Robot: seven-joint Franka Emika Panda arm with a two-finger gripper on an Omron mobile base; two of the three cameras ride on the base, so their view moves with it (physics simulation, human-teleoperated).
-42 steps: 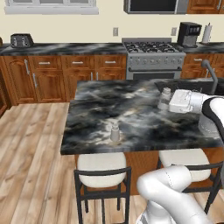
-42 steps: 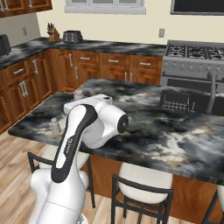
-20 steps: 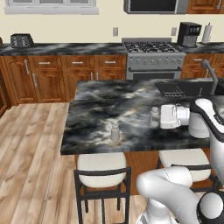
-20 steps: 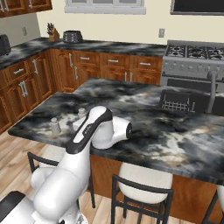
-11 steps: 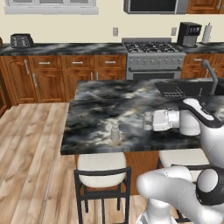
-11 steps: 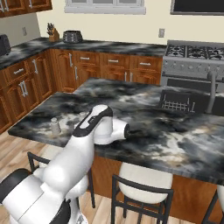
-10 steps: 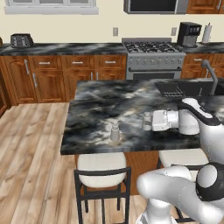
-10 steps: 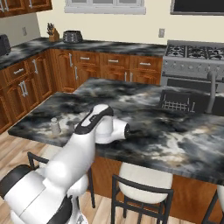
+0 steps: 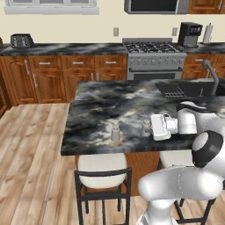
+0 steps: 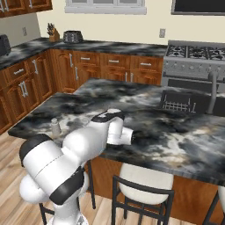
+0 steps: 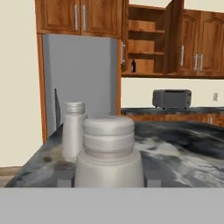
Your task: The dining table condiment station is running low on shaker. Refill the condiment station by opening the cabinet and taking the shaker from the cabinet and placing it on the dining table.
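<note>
The gripper (image 9: 148, 127) holds the shaker (image 11: 108, 151) low over the dining table (image 9: 114, 105), probably already touching it. Next the fingers must open and draw back.

No readable text anywhere — no label, brand, number or sign. The shaker (image 11: 108, 153) close to the camera is plain grey-white, and so is the second one (image 11: 73, 129) behind it. The toaster (image 11: 171, 99) and the cabinet (image 11: 148, 39) fronts carry no lettering either.
</note>
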